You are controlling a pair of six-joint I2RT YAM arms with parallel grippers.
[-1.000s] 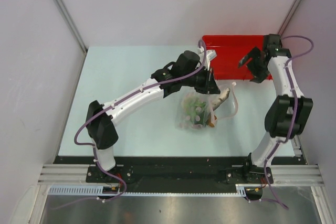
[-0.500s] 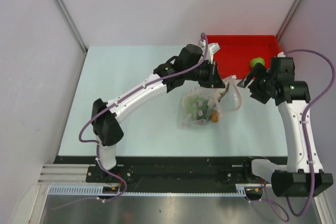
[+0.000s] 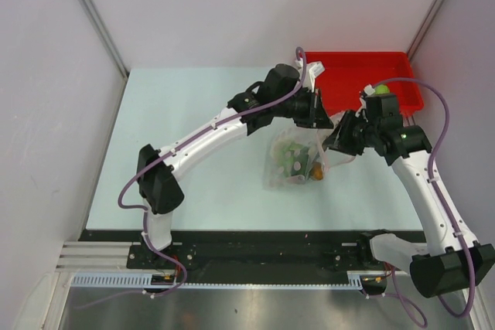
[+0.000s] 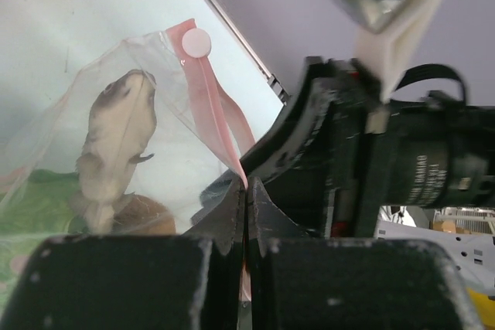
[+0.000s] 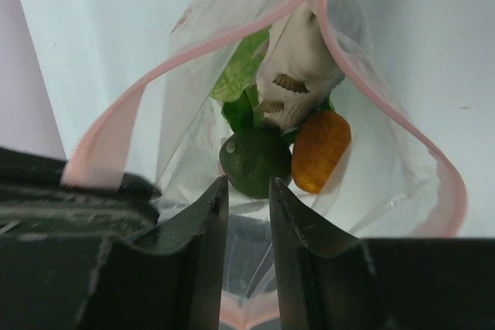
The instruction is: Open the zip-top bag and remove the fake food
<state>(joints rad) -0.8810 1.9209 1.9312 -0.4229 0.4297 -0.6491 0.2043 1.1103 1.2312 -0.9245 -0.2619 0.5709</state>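
Note:
The clear zip-top bag (image 3: 292,161) lies mid-table, its mouth lifted. My left gripper (image 3: 317,119) is shut on its pink zip strip (image 4: 207,106). In the right wrist view the mouth gapes: a grey fish (image 5: 298,67), leafy lettuce (image 5: 240,75), a dark green round fruit (image 5: 255,161) and an orange-brown fruit (image 5: 319,151) sit inside. My right gripper (image 5: 248,185) hangs at the mouth well above the green fruit. Its jaws stand narrowly apart, with the bag's near lip and clear film between them. A light green fruit (image 3: 381,90) lies in the red tray.
The red tray (image 3: 348,58) stands at the back right, close behind both grippers. Grey walls close in the table on the left, back and right. The two grippers are almost touching over the bag's mouth.
My right arm swung from over the red tray to the bag's mouth, and its jaws narrowed. The light green fruit now shows in the tray. My left gripper kept hold of the strip.

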